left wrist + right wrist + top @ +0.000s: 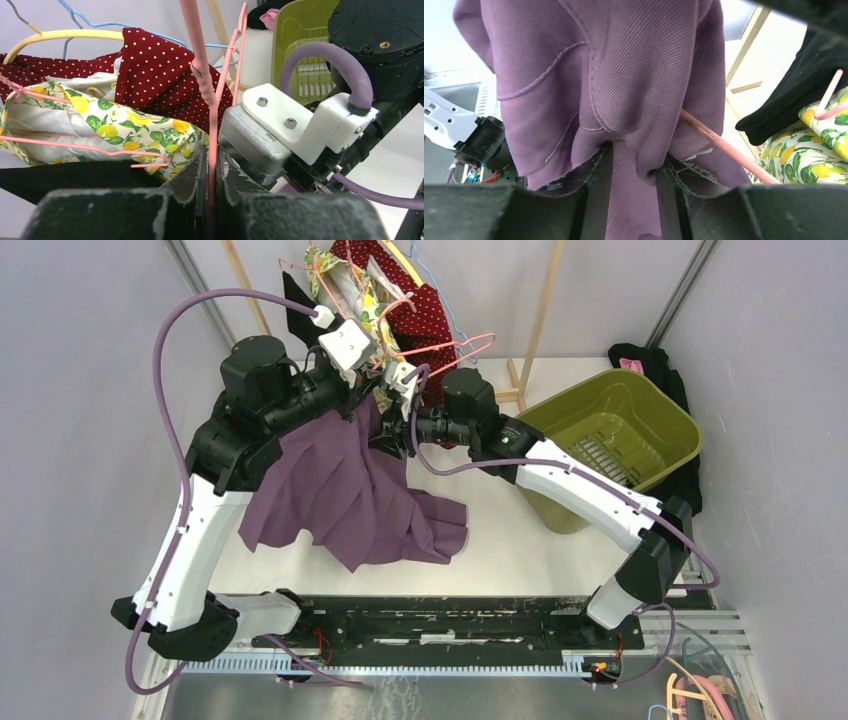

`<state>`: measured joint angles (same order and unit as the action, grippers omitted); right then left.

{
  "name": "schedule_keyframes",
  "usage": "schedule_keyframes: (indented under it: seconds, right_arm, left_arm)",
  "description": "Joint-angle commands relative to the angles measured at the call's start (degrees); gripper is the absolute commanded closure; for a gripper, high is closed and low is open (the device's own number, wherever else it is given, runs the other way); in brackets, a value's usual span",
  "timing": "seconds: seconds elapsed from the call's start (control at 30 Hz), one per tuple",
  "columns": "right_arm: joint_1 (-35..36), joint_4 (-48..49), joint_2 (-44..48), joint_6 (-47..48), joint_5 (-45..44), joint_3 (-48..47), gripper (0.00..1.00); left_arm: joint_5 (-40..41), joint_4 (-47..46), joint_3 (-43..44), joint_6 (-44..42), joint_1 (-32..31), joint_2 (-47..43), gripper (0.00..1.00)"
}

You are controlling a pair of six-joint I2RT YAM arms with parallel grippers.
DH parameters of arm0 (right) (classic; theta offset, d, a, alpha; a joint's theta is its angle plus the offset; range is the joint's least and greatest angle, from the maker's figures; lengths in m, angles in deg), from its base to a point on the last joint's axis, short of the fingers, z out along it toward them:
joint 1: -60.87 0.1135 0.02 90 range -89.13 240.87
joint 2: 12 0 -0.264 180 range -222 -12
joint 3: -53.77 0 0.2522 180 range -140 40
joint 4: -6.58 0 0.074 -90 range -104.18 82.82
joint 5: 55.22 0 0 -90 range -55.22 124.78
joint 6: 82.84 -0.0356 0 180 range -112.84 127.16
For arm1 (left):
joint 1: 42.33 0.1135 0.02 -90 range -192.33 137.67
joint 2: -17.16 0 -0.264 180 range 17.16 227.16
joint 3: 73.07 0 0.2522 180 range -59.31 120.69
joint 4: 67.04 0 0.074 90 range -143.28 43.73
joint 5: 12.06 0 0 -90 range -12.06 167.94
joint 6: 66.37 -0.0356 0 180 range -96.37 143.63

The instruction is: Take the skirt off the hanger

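Note:
The purple skirt point(350, 490) hangs from a pink wire hanger point(214, 125) and drapes down onto the table. My left gripper point(212, 170) is shut on the hanger's pink wire, held upright between its pads, high above the table in front of the clothes rack. My right gripper point(634, 165) sits below it, at the skirt's top edge. Its jaws stand partly apart with a fold of the skirt point(624, 60) hanging between them; the fold touches the right finger. The pink hanger bar point(724, 145) pokes out of the fabric beside that finger.
Other hangers on the rack carry a red polka-dot garment point(420, 310) and a lemon-print one point(125, 125). A green laundry basket point(620, 440) stands at the right, with black cloth point(650, 360) behind it. Wooden rack posts point(540, 310) rise at the back.

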<state>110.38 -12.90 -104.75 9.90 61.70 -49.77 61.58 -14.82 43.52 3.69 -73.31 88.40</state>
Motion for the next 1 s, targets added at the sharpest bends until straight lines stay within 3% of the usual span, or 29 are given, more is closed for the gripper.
schedule_keyframes:
  seconds: [0.0, 0.03, 0.07, 0.1, 0.3, 0.5, 0.63, 0.97]
  right_arm:
    - [1.1, -2.1, 2.5, -0.6, 4.0, -2.0, 0.64]
    - [1.2, -2.8, 2.9, -0.4, 4.0, -1.9, 0.75]
    - [1.3, -3.7, 3.4, -0.3, 3.7, -1.9, 0.94]
    - [1.4, -4.8, 3.8, -0.3, 3.5, -1.9, 0.99]
    - [1.7, -7.4, 8.0, -1.4, 2.6, 0.7, 0.99]
    - [1.9, -11.3, 13.5, 0.6, -5.9, 1.9, 0.99]
    - [1.8, -16.3, 14.4, 1.0, -4.6, -0.8, 0.99]
    - [4.5, -16.9, 7.7, -2.2, -3.1, -7.1, 0.99]
  left_arm:
    - [-1.0, -7.2, 2.2, 0.3, -0.7, -2.2, 0.97]
    - [-0.8, -7.2, 2.0, 0.1, -0.7, -2.2, 0.97]
    - [-0.7, -7.2, 1.9, -0.1, -0.6, -2.2, 0.97]
    - [-0.5, -7.2, 1.8, -0.1, -0.6, -2.2, 0.97]
    - [-0.3, -7.3, 1.5, -0.3, -0.7, -2.2, 0.97]
    - [0.5, -7.3, 1.1, -0.4, -0.7, -2.2, 0.97]
    - [3.6, -9.0, 1.2, 0.4, -0.7, -1.7, 0.97]
    - [4.3, -30.6, 0.6, 7.1, -0.7, 2.9, 0.97]
